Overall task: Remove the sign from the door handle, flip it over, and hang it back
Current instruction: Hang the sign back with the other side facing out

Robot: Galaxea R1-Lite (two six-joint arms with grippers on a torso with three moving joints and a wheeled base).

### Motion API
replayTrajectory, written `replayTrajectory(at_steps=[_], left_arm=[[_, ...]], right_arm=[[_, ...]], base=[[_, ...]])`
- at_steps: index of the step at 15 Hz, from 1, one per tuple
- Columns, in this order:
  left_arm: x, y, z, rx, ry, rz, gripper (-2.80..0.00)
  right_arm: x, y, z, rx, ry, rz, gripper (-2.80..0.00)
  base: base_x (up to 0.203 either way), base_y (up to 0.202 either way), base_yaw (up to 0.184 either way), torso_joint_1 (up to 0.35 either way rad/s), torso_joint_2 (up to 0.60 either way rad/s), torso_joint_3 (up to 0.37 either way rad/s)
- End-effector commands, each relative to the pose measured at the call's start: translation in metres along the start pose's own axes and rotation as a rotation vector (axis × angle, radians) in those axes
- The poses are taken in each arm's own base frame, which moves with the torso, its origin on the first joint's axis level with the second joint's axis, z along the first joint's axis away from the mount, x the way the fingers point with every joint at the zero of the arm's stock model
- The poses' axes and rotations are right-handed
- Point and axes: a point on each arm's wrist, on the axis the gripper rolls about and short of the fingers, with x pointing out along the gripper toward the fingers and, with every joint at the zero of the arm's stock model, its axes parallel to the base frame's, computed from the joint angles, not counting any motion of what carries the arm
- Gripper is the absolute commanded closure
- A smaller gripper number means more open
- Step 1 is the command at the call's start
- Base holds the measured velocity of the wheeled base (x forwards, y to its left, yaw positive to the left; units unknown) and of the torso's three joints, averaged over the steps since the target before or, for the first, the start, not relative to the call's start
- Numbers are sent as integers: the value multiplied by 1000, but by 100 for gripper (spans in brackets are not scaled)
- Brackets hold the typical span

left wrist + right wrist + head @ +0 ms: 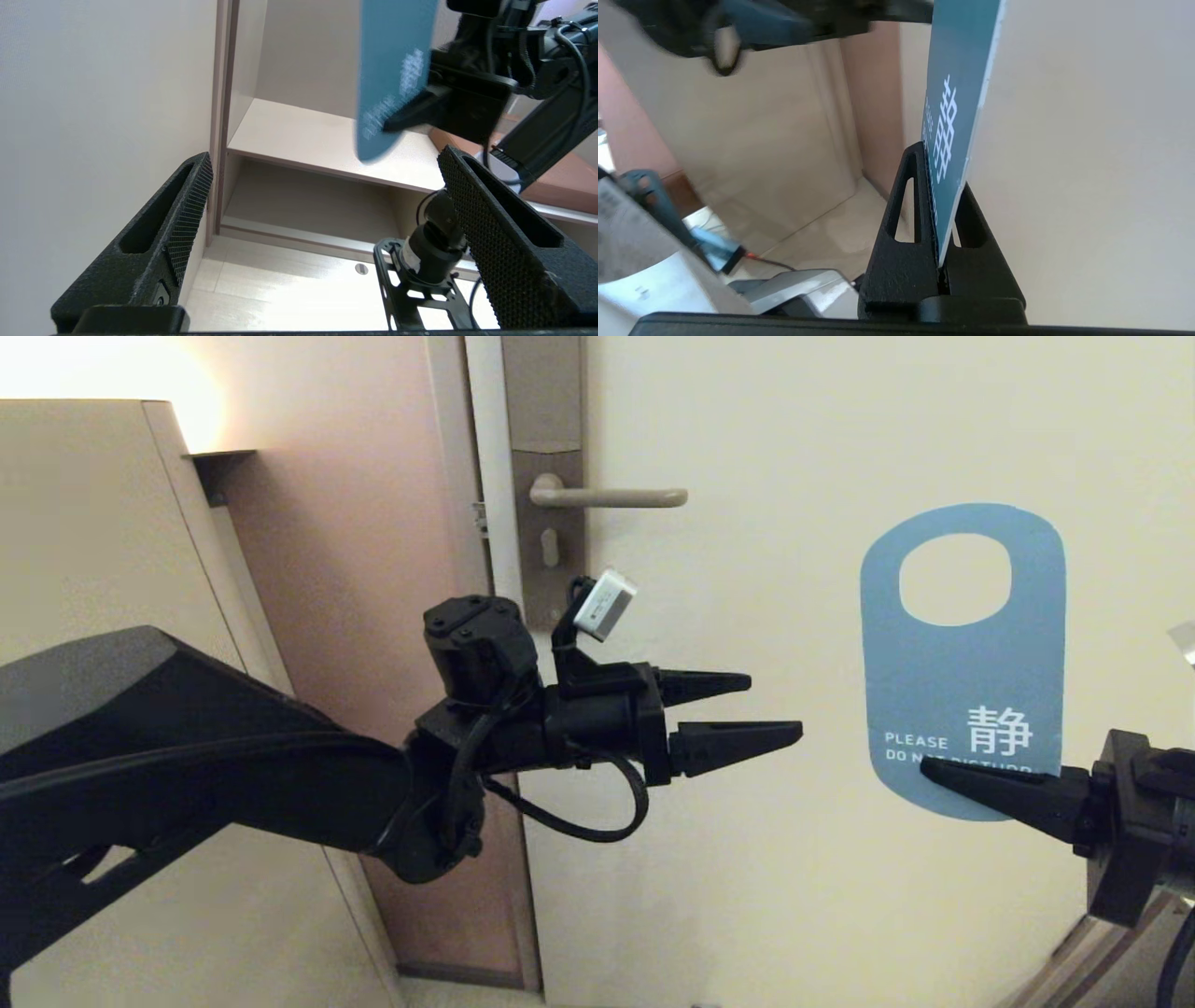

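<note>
- Right tool (pixel 943 775) is clamped on the sign's (pixel 962 681) bottom edge, entering from 3 o'clock in the head view; the sign stands upright, hole at 12 o'clock, lettering facing the camera.
- In the right wrist view the fingers (pixel 906 219) pinch the card edge-on, just beside the door (pixel 794 429).
- Left tool (pixel 775 709) hangs in mid-view, its fingers (pixel 187 205) spread apart and holding nothing, pointing toward 3 o'clock at the sign, clearly apart from it.
- Sign is off the handle (pixel 611 497), which sits bare at 10 o'clock of it, on the lock plate (pixel 541 420).
</note>
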Motion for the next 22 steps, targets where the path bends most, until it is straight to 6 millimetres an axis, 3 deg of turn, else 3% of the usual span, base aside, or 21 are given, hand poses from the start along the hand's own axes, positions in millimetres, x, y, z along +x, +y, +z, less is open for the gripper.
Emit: replayTrajectory(at_steps=[1, 10, 11, 18, 22], left_arm=[[-7, -12, 8, 12, -8, -4, -280], [-64, -41, 15, 93, 0, 107, -280], [-69, -45, 17, 98, -2, 113, 0], [-123, -80, 35, 161, -46, 243, 0], [-165, -97, 37, 304, 4, 480, 0]], right_arm=[[-2, 0, 1, -2, -9, -19, 0], [-3, -3, 0, 6, -6, -38, 0], [-3, -3, 0, 6, -7, -40, 0], [-5, -7, 1, 8, -13, -67, 0], [-10, -7, 2, 3, -28, -89, 0]], base=[[0, 0, 0, 0, 0, 0], [0, 0, 0, 0, 0, 0], [0, 0, 0, 0, 0, 0], [0, 0, 0, 0, 0, 0], [0, 0, 0, 0, 0, 0]])
